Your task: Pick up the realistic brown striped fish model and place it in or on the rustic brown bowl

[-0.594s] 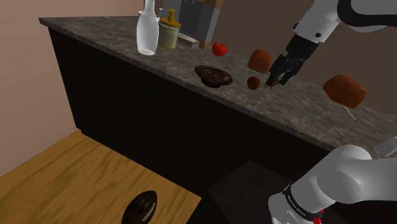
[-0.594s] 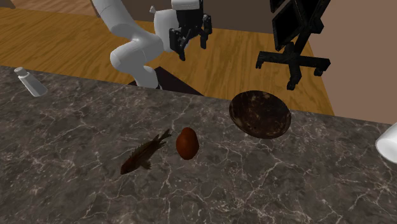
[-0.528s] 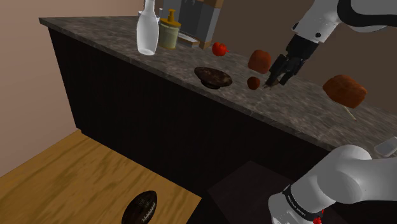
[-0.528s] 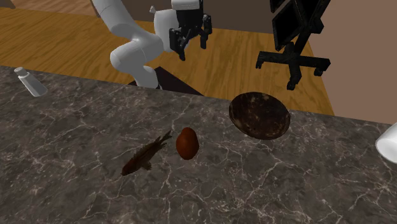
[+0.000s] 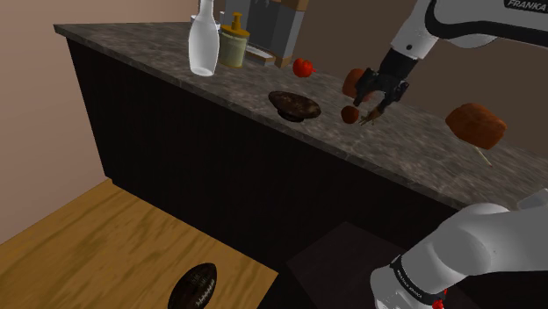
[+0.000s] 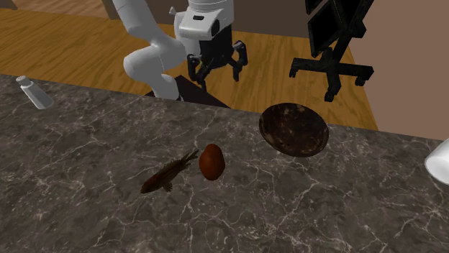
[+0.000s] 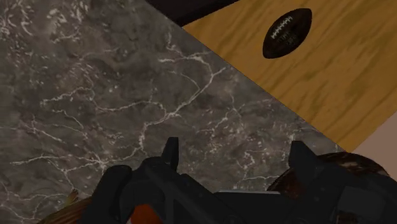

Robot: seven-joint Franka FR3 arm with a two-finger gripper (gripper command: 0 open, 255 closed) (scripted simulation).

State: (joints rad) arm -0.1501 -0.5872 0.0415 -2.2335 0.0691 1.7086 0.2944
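The brown striped fish (image 6: 168, 175) lies on the dark marble counter (image 6: 86, 194), its tail toward a reddish-brown egg-shaped thing (image 6: 211, 161). The dark brown bowl (image 6: 293, 129) stands to the second exterior view's right of them, near the counter edge; in the shoulder view the bowl (image 5: 294, 105) sits left of the reddish ball (image 5: 350, 114). My black gripper (image 6: 216, 65) hangs open and empty above the counter, apart from the fish. In the wrist view the gripper (image 7: 234, 153) faces bare marble, with the fish's tail (image 7: 70, 200) and the bowl's rim (image 7: 347, 168) off to either side.
A white bottle (image 5: 204, 39), a yellow jar (image 5: 234, 40) and a red fruit (image 5: 303, 67) stand further along the counter. Brown lumps (image 5: 475, 123) lie nearer the stand. A football (image 5: 198, 285) lies on the wood floor. A black chair (image 6: 334, 36) stands beyond the counter.
The gripper has come lower and shifted toward the shoulder view's left, closer to the reddish ball, still open. The fish has turned slightly where it lies.
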